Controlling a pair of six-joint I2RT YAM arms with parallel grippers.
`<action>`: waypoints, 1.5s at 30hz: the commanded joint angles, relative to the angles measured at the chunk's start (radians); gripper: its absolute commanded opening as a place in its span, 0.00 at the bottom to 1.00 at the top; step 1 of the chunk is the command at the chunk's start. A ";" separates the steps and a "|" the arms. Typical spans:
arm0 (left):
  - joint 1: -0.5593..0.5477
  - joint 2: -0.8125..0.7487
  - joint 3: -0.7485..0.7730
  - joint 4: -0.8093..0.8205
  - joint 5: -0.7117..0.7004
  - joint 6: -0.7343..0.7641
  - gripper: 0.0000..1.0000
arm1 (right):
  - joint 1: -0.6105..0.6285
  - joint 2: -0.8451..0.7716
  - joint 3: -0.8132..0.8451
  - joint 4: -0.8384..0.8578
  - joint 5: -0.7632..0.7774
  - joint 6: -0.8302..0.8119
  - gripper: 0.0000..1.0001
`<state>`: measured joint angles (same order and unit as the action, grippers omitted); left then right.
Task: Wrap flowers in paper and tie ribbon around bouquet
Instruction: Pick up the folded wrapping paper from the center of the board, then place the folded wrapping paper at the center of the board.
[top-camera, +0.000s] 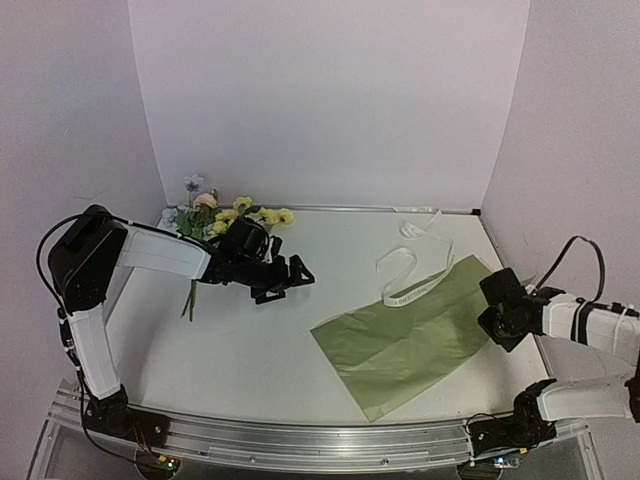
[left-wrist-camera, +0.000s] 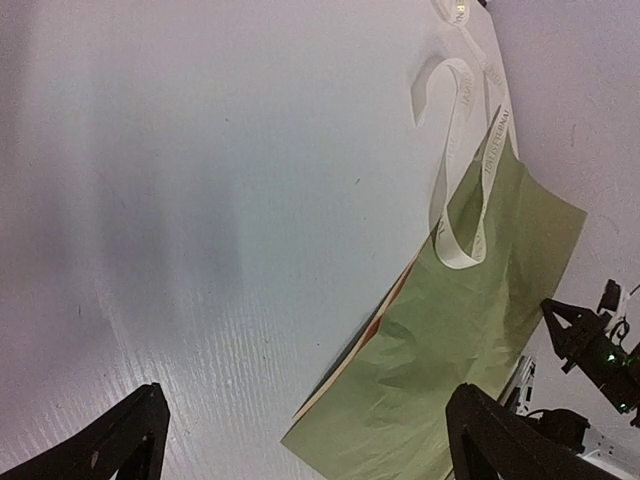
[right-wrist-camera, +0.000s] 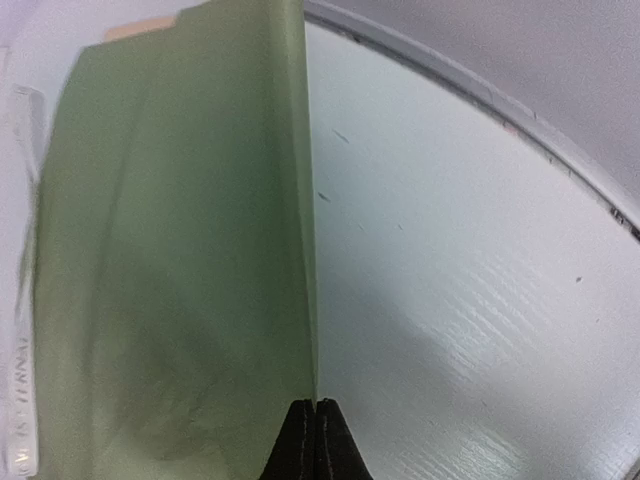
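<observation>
The right fingers (right-wrist-camera: 303, 440) are pressed together, and the thin edge of the paper (top-camera: 405, 345) stands up from between them, so they are pinching the sheet at its 3 o'clock side. The rest of the olive-green sheet lies flat and creased on the tabletop (top-camera: 260, 350), at about 4 o'clock from the middle in the top view. I judge this paper to be very light and limp. It will bend and fold under its own weight, it can slide easily on the smooth surface, and a hard pull from one point could tear or wrinkle it. An edge or a corner is the good place to hold it, because the flat middle gives the fingers nothing to close on. The ribbon (left-wrist-camera: 495, 145) lies in loose loops at 12 o'clock from the paper, and one part of it rests across the sheet's far edge. It is also soft and light, so it may be dragged along if the sheet is moved. The flowers (top-camera: 240, 213) lie at 10 o'clock on the tabletop, well apart from the paper, blooms toward the back wall and thin stems toward the near side. The stems look delicate, and I think they want a gentle hold low down. The left fingers (left-wrist-camera: 125, 435) are spread wide and empty, hanging just beside the flowers on their 3 o'clock side.
</observation>
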<state>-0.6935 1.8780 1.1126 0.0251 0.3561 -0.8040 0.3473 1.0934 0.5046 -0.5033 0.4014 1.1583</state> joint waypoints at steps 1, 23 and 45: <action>0.012 -0.074 0.015 0.004 0.006 0.024 1.00 | -0.004 -0.139 0.140 -0.148 0.163 -0.134 0.00; 0.063 -0.185 0.023 -0.095 0.011 0.081 1.00 | 0.000 0.024 1.068 -0.467 -0.419 -0.558 0.00; 0.320 -0.467 -0.161 -0.155 0.012 0.117 1.00 | 0.362 0.769 1.666 0.081 -0.850 -0.062 0.00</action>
<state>-0.4005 1.4628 0.9689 -0.1177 0.3851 -0.7036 0.7118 1.8603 2.0967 -0.5775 -0.3791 0.9587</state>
